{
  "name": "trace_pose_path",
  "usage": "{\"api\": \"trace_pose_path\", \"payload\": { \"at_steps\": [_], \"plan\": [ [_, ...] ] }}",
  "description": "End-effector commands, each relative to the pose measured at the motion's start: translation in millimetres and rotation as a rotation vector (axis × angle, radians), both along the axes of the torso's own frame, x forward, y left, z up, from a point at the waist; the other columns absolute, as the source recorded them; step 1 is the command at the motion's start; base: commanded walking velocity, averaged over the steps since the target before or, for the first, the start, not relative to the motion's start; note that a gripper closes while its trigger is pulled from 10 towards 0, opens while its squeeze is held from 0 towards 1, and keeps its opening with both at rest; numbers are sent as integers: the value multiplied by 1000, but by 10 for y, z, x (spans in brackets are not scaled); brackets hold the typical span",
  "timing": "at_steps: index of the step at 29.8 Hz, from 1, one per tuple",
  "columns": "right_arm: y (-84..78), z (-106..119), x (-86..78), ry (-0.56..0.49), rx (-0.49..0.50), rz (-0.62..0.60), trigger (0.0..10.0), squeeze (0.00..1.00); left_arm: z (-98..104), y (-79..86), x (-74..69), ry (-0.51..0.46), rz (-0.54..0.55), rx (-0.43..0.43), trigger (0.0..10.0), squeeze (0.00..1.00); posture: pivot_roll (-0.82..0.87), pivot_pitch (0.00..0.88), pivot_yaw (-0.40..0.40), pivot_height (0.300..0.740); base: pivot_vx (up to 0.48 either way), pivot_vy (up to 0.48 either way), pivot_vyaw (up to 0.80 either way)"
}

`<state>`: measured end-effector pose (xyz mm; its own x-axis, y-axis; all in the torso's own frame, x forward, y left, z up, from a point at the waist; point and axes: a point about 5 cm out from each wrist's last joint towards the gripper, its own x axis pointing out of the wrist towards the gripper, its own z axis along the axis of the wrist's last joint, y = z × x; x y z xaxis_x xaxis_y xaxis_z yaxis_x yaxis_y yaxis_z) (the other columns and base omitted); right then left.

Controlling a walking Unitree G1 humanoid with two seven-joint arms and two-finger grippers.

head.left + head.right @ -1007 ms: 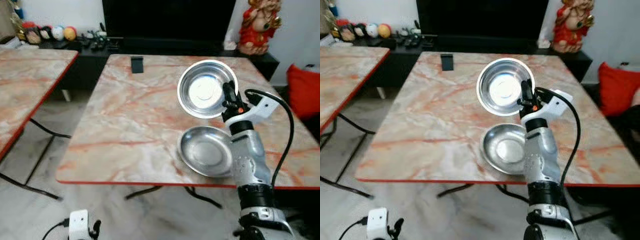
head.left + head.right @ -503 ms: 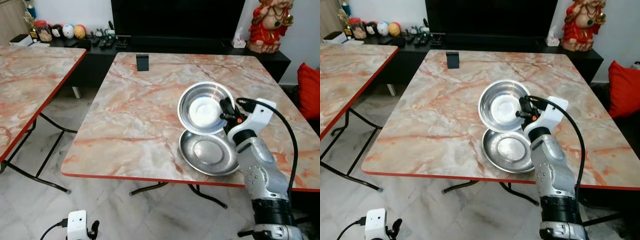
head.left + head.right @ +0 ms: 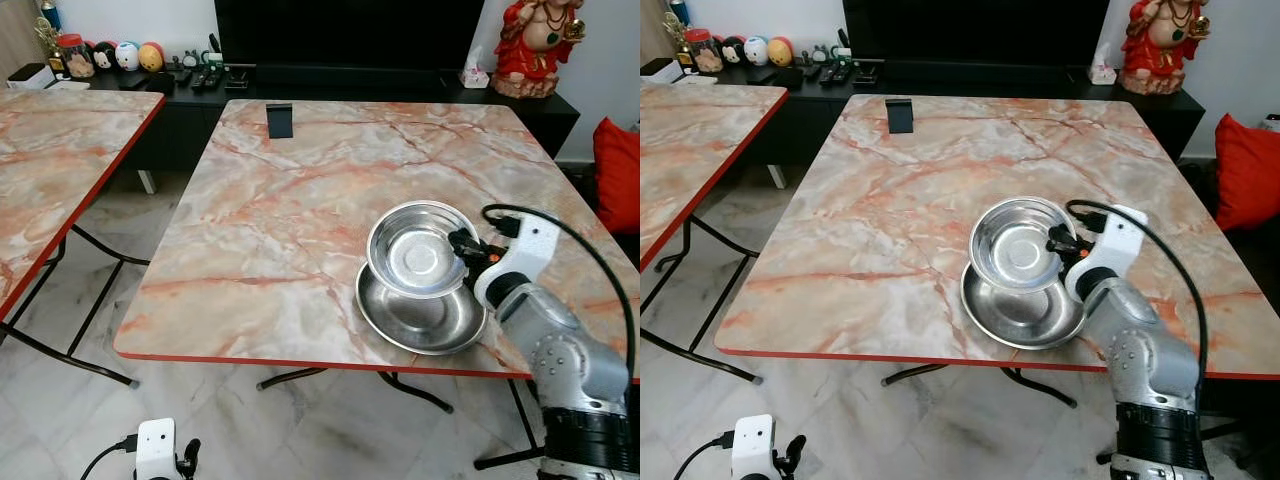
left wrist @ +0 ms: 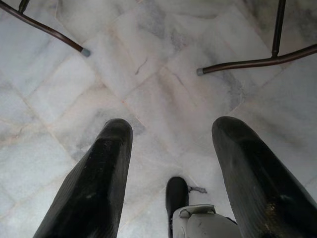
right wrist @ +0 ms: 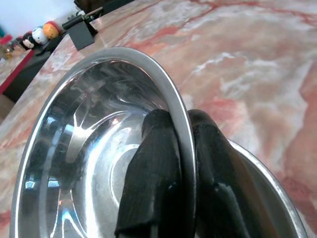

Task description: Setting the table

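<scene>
A steel bowl [image 3: 420,258] hangs tilted just over a wider steel plate [image 3: 415,320] that lies near the front right edge of the marble table [image 3: 300,200]. My right gripper [image 3: 463,247] is shut on the bowl's right rim; in the right wrist view one finger [image 5: 151,183] sits inside the bowl [image 5: 94,168] and the other outside, with the plate's rim [image 5: 270,183] beneath. My left gripper [image 4: 171,163] hangs open over the tiled floor, nothing between its fingers [image 4: 89,188].
A small black stand [image 3: 280,119] sits at the table's far left. A second marble table [image 3: 50,170] stands to the left. Behind are a dark TV bench [image 3: 330,85] with a red figurine [image 3: 540,45], and a red cushion [image 3: 618,160] at right.
My right gripper has lowered the bowl from an upright, raised tilt down to just above the plate. The camera has also shifted, showing more of the table.
</scene>
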<state>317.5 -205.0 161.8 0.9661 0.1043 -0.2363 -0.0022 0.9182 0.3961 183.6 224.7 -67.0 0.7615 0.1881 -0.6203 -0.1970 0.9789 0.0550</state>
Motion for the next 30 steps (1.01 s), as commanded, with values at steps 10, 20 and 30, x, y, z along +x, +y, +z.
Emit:
{"api": "trace_pose_path", "payload": {
  "at_steps": [10, 20, 30],
  "plan": [
    [14, -156, -92, 107, 37, 24, 10000, 0, -12, -17, 5, 22, -23, 2, 10000, 0, -137, 25, -34, 736, 0, 0, 0],
    [9, -331, -123, 169, 28, 7, 10000, 0, -22, -41, -6, 22, -21, -4, 10000, 0, -132, 34, -42, 736, 0, 0, 0],
    [34, -407, -108, 178, 18, 6, 10000, 0, -33, -20, -37, 31, -12, -2, 10000, 0, -125, 37, -42, 736, 0, 0, 0]
  ]
}}
